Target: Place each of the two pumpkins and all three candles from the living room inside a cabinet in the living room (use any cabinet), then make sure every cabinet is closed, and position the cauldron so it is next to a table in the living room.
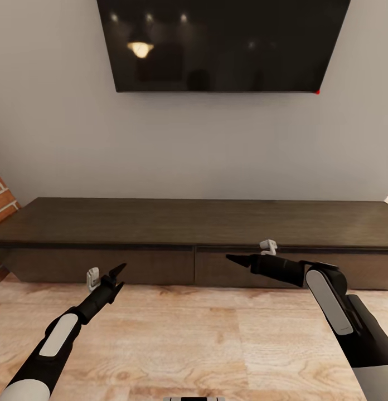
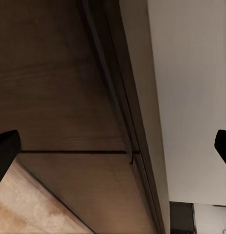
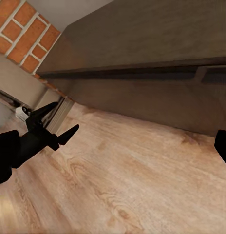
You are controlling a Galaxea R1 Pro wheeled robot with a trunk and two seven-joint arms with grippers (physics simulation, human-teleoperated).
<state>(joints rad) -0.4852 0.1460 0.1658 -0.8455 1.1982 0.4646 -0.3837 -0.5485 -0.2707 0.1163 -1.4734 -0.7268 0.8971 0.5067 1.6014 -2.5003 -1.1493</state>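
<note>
Pale grey wall (image 1: 188, 145) faces you, with a dark wall-mounted TV screen (image 1: 222, 44) high up on it reflecting a ceiling lamp. At the far left edge you have a strip of red brick wall (image 1: 3, 197). Below the TV, the cabinet (image 1: 194, 223) runs almost the full width of your head view, long, low and dark brown, standing on light wood-plank floor (image 1: 177, 340). Its two wide drawer fronts (image 1: 105, 266) sit flush and shut, meeting at a seam near the middle.

Your left claw (image 1: 117, 278) is over the floor just in front of the left drawer front, its two black fingers spread apart and holding nothing. In the left wrist view the drawer fronts and the cabinet's top edge lie close ahead between the finger tips.

Your right claw (image 1: 236, 259) points leftward in front of the right drawer front, near the seam. You can tell from the right wrist view that it is open.
</note>
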